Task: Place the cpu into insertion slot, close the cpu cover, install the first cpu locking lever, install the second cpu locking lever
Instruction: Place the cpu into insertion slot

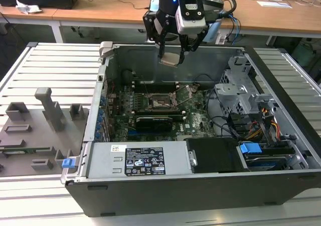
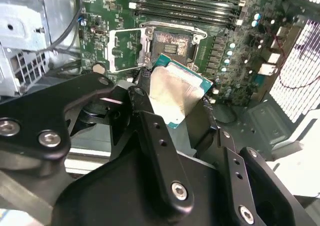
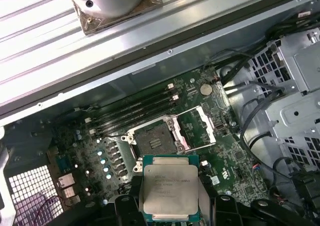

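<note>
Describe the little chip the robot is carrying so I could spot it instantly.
Find the big open computer case on the slatted table. Above it hangs the black gripper, clamped on the cpu. It is a small flat square with a dull silver top and thin green rim, unlike the long black memory slots on the board below.

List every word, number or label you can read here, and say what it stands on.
No text here can be read.
Black label on the grey box at the case front: white print, too small.
White sticker above it: too small.
cpu top: faint printed lines, blurred.
Motherboard markings: too small.
</note>
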### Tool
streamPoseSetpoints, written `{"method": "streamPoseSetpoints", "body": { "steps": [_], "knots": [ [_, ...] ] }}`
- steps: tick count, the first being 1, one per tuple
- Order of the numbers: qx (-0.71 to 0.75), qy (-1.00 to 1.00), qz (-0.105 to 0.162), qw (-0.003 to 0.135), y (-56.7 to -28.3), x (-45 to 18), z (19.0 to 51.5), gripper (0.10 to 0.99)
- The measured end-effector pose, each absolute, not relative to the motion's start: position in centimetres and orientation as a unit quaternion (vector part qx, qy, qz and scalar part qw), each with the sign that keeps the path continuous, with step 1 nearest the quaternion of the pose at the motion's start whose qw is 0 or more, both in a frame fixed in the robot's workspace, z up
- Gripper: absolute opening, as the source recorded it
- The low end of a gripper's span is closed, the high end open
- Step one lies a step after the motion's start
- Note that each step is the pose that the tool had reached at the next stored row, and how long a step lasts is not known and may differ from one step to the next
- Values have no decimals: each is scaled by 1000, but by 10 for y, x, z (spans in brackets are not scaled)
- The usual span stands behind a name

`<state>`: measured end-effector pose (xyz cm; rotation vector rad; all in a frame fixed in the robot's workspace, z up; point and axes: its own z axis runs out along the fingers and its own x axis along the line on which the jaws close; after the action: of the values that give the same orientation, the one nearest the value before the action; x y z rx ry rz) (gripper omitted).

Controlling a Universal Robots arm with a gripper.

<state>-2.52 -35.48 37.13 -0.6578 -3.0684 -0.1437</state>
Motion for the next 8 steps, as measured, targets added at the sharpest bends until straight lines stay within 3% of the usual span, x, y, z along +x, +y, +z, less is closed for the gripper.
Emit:
{"method": "streamPoseSetpoints", "body": {
  "steps": [8],
  "knots": [
    [-262,-964,-46,-2,-355,-25,369,525]
  ]
}}
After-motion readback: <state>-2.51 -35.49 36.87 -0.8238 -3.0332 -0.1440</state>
